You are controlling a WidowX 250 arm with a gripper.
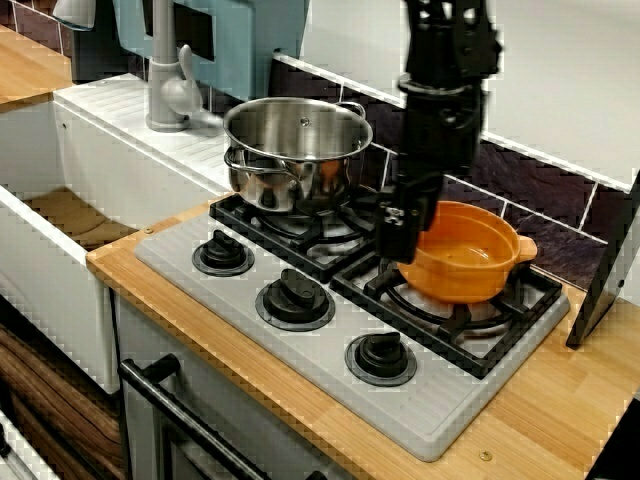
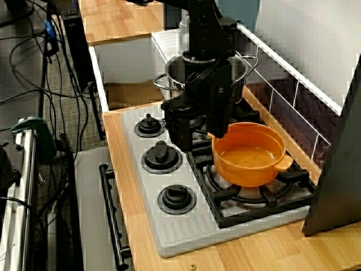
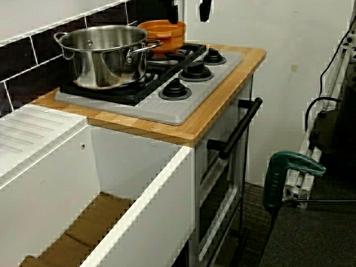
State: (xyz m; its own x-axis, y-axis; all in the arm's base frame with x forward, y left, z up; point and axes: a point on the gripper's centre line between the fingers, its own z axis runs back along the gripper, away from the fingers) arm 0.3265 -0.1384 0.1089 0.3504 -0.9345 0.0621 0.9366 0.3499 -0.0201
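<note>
- The gripper [image 1: 404, 236], black and hanging from a dark arm, is low over the right burner and sits at the left rim of the orange pot [image 1: 468, 262]
- Its fingertips show, spread apart and open, so it is not clamped on the rim
- The orange pot [image 2: 249, 159] is on the black grate [image 1: 497, 337] of the right burner. It is empty, with a small lug handle pointing away from the gripper
- Just beside the gripper, on the left burner, stands a steel pot [image 1: 297, 150]. It is upright and has a loop handle on each side
- The two pots are near each other but apart – the gripper is between them
- Three black knobs [image 1: 295, 297] run in a row along the front of the grey hob [image 1: 450, 405], which is set into a wooden counter [image 1: 560, 410]
- A grey tap [image 1: 168, 85] stands behind a white sink [image 1: 45, 245] to the left of the hob
- In the view from the sink end, a dark oven handle [image 3: 240, 127] crosses the oven front, and a green clamp [image 3: 289, 169] sits off to the right
</note>
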